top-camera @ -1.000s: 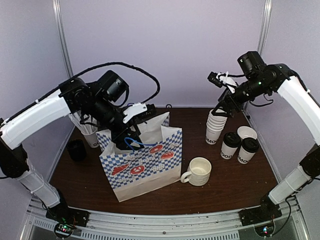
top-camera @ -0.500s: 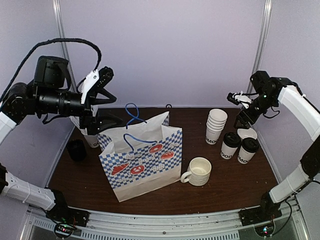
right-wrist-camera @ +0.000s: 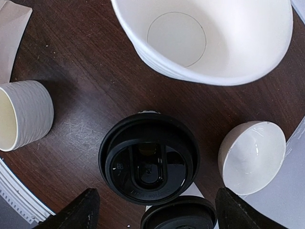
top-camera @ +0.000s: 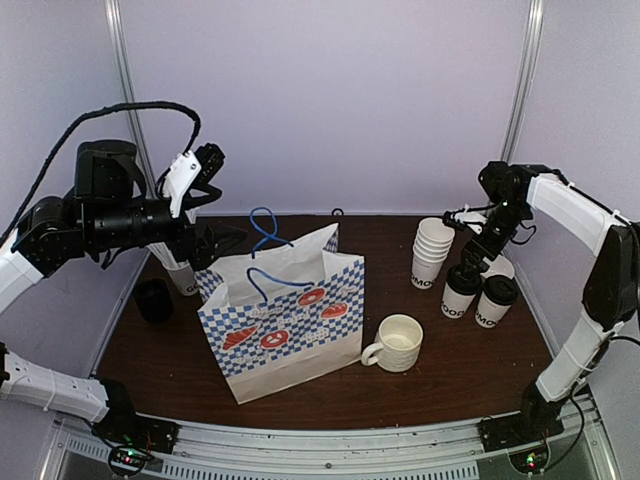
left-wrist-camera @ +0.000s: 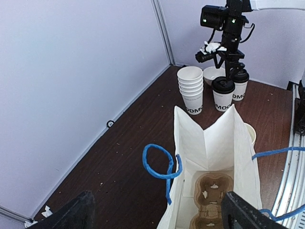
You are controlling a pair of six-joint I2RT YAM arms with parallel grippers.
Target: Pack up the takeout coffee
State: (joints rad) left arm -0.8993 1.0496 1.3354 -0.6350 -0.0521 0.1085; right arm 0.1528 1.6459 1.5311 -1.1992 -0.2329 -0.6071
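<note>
Both takeout coffees stand side by side on the right of the table (top-camera: 450, 385): the left lidded cup (top-camera: 461, 291) and the right lidded cup (top-camera: 496, 299), just beside the stack of lidless cups (top-camera: 430, 252). The right gripper (top-camera: 470, 266) hangs straight over the left lidded cup, jaws spread wide, gripping nothing. The mug (top-camera: 398, 342) sits between the coffees and the checked paper bag (top-camera: 285, 325), which has a cardboard carrier (left-wrist-camera: 212, 191) inside. The left gripper (top-camera: 214, 205) hovers by the bag's far-left corner, jaws wide apart and empty

Lilac walls (top-camera: 330, 100) — dark wooden table (top-camera: 450, 370)
</note>
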